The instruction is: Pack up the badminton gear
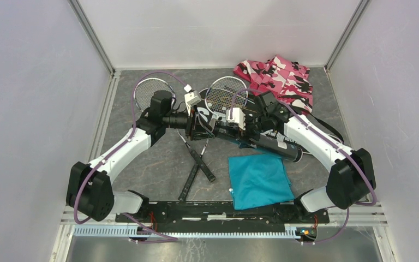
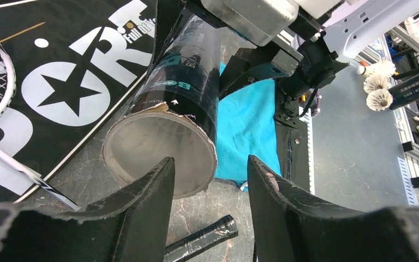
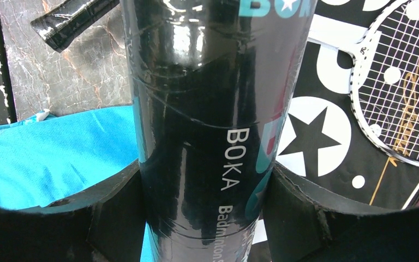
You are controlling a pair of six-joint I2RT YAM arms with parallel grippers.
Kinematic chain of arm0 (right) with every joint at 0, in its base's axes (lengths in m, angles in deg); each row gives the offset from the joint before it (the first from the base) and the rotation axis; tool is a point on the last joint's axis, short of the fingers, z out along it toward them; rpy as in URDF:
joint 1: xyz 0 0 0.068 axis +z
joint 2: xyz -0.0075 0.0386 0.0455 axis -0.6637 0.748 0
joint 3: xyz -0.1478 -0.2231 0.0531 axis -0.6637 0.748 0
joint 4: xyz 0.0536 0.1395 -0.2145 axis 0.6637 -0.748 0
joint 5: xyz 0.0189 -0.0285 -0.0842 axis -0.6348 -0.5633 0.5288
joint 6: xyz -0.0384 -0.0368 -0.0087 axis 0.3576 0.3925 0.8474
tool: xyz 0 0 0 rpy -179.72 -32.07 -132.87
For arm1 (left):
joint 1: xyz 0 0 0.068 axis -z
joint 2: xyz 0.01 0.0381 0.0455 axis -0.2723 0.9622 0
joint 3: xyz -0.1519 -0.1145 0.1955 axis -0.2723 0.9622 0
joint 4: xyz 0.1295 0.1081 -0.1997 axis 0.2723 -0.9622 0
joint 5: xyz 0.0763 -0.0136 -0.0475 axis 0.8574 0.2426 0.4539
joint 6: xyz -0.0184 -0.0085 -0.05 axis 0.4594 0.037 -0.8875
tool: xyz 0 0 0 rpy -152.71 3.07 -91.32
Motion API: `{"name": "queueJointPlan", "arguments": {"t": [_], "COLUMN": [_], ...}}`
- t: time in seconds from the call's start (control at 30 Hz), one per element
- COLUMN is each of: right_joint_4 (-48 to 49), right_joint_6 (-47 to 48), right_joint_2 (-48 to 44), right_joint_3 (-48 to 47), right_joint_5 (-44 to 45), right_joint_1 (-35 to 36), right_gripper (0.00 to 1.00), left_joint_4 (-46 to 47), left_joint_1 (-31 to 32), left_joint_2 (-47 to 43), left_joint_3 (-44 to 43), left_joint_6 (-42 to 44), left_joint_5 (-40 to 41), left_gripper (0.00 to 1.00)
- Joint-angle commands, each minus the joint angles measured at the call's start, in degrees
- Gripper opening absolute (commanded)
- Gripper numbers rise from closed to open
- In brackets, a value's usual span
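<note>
Two racquets (image 1: pixel 226 94) and one glossy black, open-ended tube (image 3: pixel 207 136); tube clamped by right gripper (image 3: pixel 204 185), left gripper (image 2: pixel 208 161) with jaws set apart.

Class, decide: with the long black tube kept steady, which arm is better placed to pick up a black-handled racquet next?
Left, probably. The left hand is open and empty before the open mouth of the long black tube; the right hand is clamped around that tube, so it is busy.

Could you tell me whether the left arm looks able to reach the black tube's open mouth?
Probably yes: the left gripper, open, faces the mouth of the black tube with nothing between; the right gripper holds it.
</note>
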Motion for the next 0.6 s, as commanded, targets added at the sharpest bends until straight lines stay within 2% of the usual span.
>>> {"name": "queueJointPlan", "arguments": {"t": [0.0, 0.1, 0.23, 0.4, 0.5, 0.57], "right_joint_4": [5.8, 6.95, 5.57, 3.9, 2.75, 1.77], "right_joint_6": [-2.65, -4.95, -6.14, -7.39, -6.58, -5.93], "right_joint_2": [-1.58, -1.63, -1.18, 0.34, 3.49, 6.65], "right_joint_3": [-3.99, -4.74, -8.28, -15.17, -20.48, -24.6], "right_joint_5": [-1.76, 3.42, 15.36, 31.41, 40.36, 42.22], "right_joint_1": [2.49, 2.5, 2.48, 2.16, 0.97, -1.14], "right_gripper": [0.28, 0.28, 0.28, 0.26, 0.26, 0.26], "left_joint_4": [-1.17, -3.71, -4.8, -5.03, -5.57, -7.17], "left_joint_1": [1.06, 1.0, -0.38, -7.33, -12.74, -14.02], "left_joint_2": [0.69, 0.17, -2.76, -6.29, -7.11, -6.98], "left_joint_3": [-1.22, -1.96, -2.76, -6.19, -9.0, -10.75], "left_joint_6": [2.02, 5.24, 6.72, 3.23, 0.83, 1.16], "left_joint_5": [-2.06, -1.64, 3.49, 12.08, 17.7, 23.86], "left_gripper": [0.6, 0.65, 0.75, 0.99, 1.0, 1.0]}}
